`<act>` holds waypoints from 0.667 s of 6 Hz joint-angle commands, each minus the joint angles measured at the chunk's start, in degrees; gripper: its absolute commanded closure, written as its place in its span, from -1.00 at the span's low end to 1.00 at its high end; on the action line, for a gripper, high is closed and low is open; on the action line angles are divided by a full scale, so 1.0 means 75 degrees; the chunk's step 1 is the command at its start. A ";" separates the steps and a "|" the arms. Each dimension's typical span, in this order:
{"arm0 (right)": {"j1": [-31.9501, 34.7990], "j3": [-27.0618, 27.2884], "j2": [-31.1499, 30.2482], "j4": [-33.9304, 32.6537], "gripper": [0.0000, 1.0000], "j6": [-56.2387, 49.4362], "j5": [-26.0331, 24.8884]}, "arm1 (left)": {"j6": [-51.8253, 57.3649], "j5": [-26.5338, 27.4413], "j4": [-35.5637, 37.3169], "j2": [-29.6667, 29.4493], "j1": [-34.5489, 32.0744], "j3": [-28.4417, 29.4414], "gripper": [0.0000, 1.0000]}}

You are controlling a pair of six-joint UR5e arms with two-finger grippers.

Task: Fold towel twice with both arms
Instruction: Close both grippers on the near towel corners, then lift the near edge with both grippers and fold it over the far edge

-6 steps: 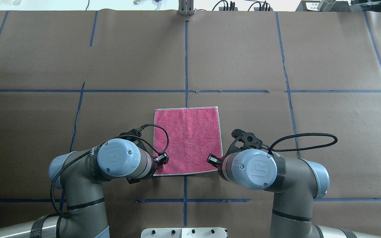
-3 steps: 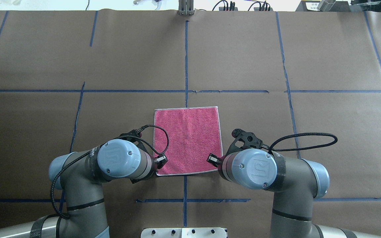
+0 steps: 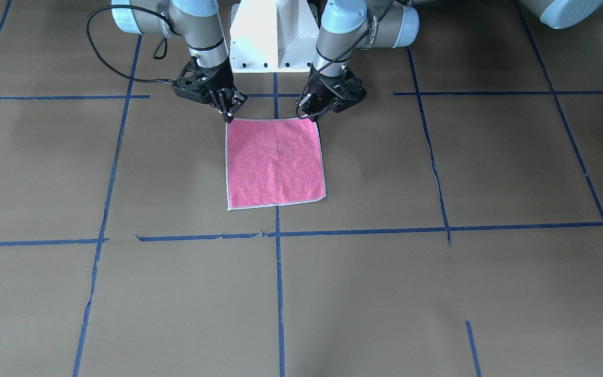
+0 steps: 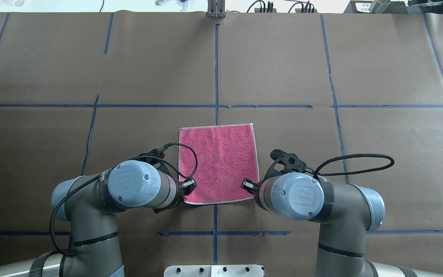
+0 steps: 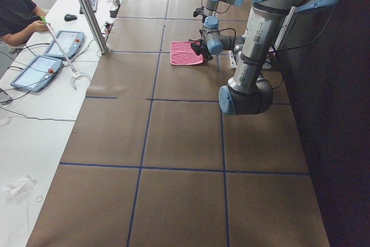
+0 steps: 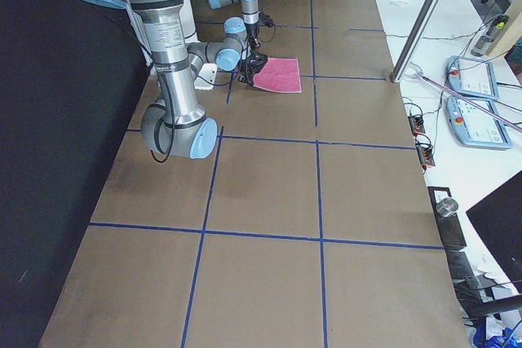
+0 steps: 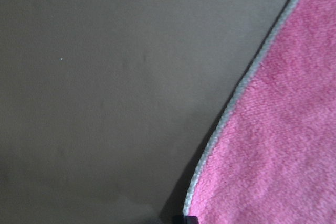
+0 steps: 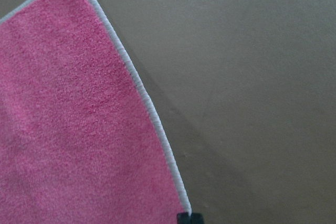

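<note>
Newly inward: towel (image 3: 275,162) corner, left pincer (image 3: 306,114)

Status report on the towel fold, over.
Left gripper and right gripper shut on near corners of the towel. Pink side up, unfolded, those corners raised slightly off the table. Nothing seen in the way.
</note>
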 commanded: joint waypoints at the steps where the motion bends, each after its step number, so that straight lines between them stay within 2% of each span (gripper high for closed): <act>1: 0.0010 0.0678 -0.0380 -0.0008 0.98 0.0000 0.0171 | -0.0348 0.0000 0.0148 0.0032 0.0013 -0.0546 1.00; 2: 0.0254 0.0694 -0.0336 -0.0008 0.98 0.0000 0.0218 | -0.0350 0.0000 0.0149 0.0020 -0.0057 -0.0630 1.00; 3: 0.0848 0.0636 -0.0208 0.0003 0.97 -0.0012 0.0485 | -0.0327 0.0000 0.0149 -0.0084 -0.0544 -0.0526 1.00; 4: 0.1225 0.0125 0.0257 0.0003 0.97 -0.0012 0.0500 | -0.0245 0.0000 0.0068 -0.0201 -0.1037 -0.0258 1.00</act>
